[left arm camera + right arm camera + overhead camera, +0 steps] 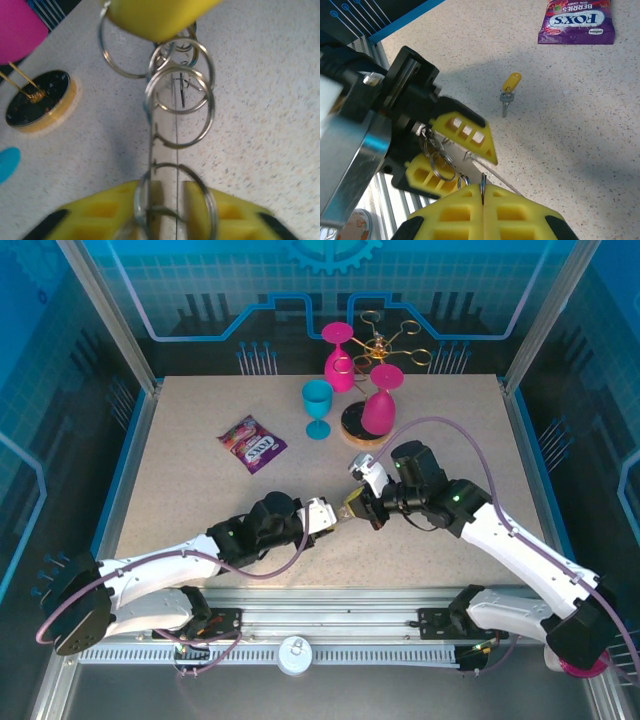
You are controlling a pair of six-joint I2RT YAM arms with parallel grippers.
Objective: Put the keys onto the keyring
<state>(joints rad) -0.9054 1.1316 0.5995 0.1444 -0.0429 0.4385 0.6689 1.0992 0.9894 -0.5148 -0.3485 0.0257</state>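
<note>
In the right wrist view, the yellow-headed key (509,91) lies loose and flat on the table (580,130). Its long axis runs nearly up and down the picture, with the head toward 12 o'clock and the short blade toward 6, pointing back at the grippers. It is about halfway between them and the purple candy packet (577,20), which sits at 1 o'clock from it. The keyring (495,174) is off the table at 6 o'clock from the key, its straight metal strip reaching between the two grippers and its small rings bunched along it. The right gripper (483,194) has its yellow fingers pressed together on the keyring. From its jaws the key lies at 12 to 1 o'clock, a little way apart. The left gripper (470,167) holds its fingers apart with the strip and rings in the gap. Its own camera also shows the keyring (176,150) edge-on in that gap, but I cannot tell whether the pads actually pinch it. The left gripper's upper finger seems slightly nearer the key, so the left arm looks better placed to fetch it, provided the right keeps the strip steady.
</note>
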